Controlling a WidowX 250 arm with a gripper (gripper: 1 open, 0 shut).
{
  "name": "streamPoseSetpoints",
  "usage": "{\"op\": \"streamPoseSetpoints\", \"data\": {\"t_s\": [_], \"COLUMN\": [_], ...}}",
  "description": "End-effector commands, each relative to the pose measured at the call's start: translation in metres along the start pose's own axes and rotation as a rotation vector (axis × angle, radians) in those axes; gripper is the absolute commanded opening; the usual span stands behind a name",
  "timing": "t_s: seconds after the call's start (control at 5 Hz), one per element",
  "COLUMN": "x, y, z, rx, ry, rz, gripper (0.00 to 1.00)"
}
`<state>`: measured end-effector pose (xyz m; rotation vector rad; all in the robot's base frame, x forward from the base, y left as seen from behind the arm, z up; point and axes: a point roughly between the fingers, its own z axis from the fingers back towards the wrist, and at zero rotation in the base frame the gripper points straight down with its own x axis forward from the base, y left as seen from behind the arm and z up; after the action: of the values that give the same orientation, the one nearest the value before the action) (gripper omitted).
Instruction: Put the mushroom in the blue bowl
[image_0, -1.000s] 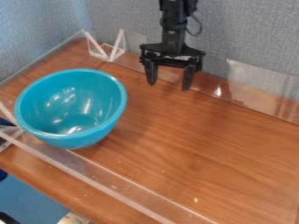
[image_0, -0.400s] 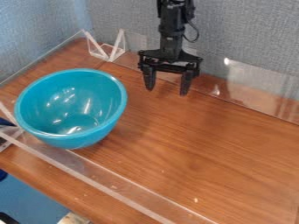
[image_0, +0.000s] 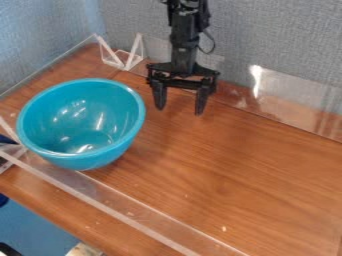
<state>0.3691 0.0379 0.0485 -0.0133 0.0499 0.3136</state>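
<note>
Your gripper (image_0: 182, 105) is open, fingers apart and pointing down; your black arm (image_0: 189, 30) rises straight above it, a cable looping just beside.

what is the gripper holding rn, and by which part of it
Nothing is held: the gripper stands open above the table, with only bare air between its fingertips.
</note>
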Motion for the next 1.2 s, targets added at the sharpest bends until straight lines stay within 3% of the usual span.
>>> {"op": "streamPoseSetpoints", "data": {"t_s": [0.0,1.0], "x": [0.002,-0.012], "y": [0.009,0.040], "z": [0.035,0.044], "rx": [-0.020,-0.011], "ry": [-0.090,-0.085], "rz": [0.016,0.082], "gripper": [1.00,1.00]}}
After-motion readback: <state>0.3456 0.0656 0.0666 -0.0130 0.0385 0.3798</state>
